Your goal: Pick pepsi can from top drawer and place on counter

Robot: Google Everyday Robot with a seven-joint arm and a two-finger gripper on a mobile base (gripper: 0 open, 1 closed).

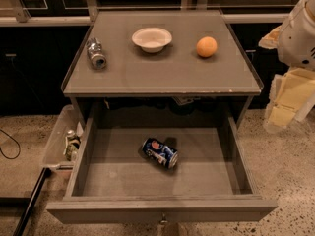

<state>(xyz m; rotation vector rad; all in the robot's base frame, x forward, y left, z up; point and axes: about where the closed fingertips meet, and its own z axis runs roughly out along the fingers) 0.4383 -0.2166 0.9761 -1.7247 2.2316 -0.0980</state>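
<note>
At the far left of my feed, a clear plastic bin (55, 146) sits low against the cabinet's side. It holds a few small items I cannot identify. On the grey table (172, 75), a plain silver can (96, 53) lies on its side near the left edge. A white bowl (152, 38) stands upright towards the back, about mid-width. Below the table, the top drawer (98, 211) stands open towards me. The pepsi can (160, 152) lies on its side on the drawer floor, roughly centred, angled diagonally and touching none of the walls. Up on the table again, an orange (206, 46) rests to the right of the bowl, apart from it. At the right edge of my view the gripper (285, 104) hangs beside the cabinet, off the table's right side, well apart from the pepsi can. I cannot tell from here whether it is open or closed.
</note>
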